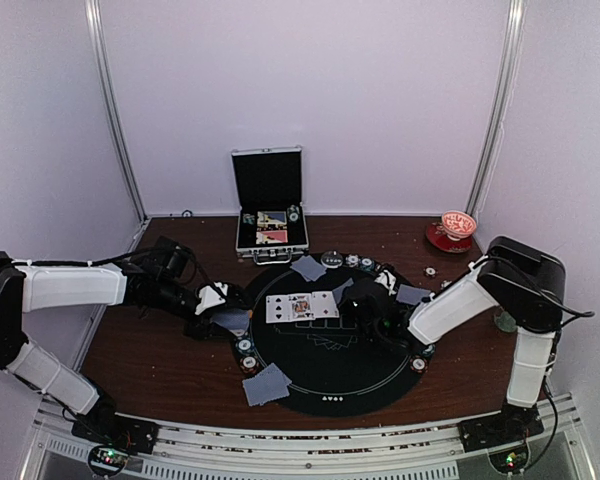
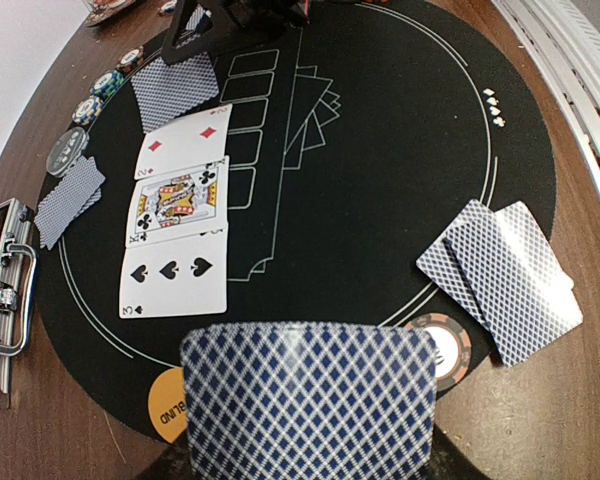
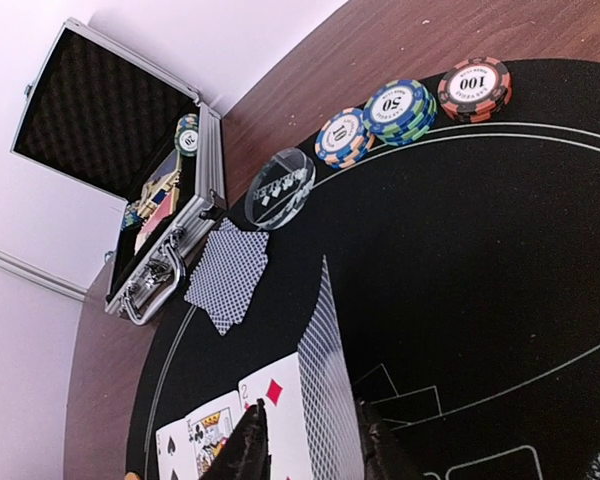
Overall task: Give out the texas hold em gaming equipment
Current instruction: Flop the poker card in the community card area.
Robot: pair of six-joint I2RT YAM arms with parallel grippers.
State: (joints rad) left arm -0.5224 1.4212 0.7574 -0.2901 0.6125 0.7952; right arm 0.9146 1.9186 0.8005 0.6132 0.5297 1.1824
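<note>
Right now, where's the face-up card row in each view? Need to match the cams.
Top external: face-up card row sits just left of centre on the black mat.
Left wrist: row is left of centre, running top to bottom.
Right wrist: row is at the bottom-left edge, partly cut off.
Shared landmark: silver case, top centre in the top view, at the left edge for the left wrist, upper left for the right wrist.

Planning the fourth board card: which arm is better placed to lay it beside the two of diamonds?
Likely right: the right gripper straddles an upright card beside the two of diamonds; the left gripper holds cards at the mat's edge.
</note>
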